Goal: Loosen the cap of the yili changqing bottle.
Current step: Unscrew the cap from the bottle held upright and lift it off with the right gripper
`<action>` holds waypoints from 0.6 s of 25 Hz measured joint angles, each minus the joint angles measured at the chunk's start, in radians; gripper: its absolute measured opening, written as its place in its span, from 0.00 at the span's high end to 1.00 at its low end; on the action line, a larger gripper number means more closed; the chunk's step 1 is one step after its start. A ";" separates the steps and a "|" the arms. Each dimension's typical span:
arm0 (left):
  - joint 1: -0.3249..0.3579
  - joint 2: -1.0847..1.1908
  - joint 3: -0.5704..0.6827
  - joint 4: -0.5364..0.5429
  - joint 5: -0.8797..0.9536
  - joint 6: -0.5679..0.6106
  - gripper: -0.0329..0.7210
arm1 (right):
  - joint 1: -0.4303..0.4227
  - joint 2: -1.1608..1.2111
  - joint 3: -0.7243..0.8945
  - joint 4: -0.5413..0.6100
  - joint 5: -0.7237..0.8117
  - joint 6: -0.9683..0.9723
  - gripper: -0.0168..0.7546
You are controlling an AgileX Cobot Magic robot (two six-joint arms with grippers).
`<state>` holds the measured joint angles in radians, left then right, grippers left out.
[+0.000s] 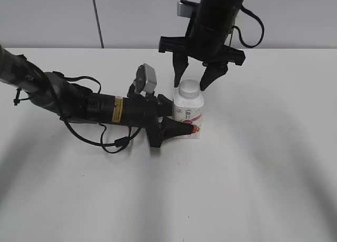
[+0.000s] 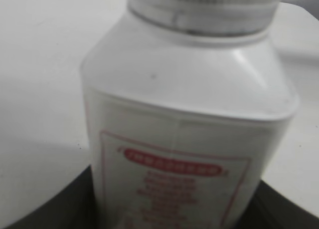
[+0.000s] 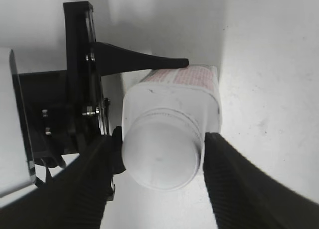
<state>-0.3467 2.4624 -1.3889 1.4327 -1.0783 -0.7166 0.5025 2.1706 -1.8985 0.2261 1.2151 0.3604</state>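
The yili changqing bottle (image 1: 188, 111) stands upright on the white table, white with a red-pink label. Its white ribbed cap (image 1: 189, 87) sits on the neck. My left gripper (image 1: 181, 119) reaches in from the left and is shut on the bottle's lower body. In the left wrist view the bottle (image 2: 184, 114) fills the frame, with the cap (image 2: 204, 4) at the top and the gripper's dark fingers (image 2: 177, 220) on both sides at the bottom. My right gripper (image 1: 196, 77) hangs over the cap. In the right wrist view its fingers (image 3: 158, 141) are open, straddling the cap (image 3: 162, 156) with small gaps.
The white table (image 1: 263, 173) spreads around the bottle, with a pale wall behind it. The left arm and its cables (image 1: 84, 107) lie low across the table's left side. The left gripper's finger (image 3: 144, 62) shows against the bottle in the right wrist view.
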 joint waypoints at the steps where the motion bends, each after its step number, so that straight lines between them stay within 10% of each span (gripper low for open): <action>1: 0.000 0.000 0.000 0.000 0.000 0.000 0.41 | 0.001 0.002 0.000 0.000 0.000 0.000 0.38; 15: 0.000 0.000 0.000 -0.001 0.001 0.000 0.41 | 0.006 0.014 0.000 -0.020 0.002 -0.005 0.47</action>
<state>-0.3469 2.4624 -1.3889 1.4315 -1.0774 -0.7166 0.5089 2.1846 -1.8985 0.2059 1.2171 0.3554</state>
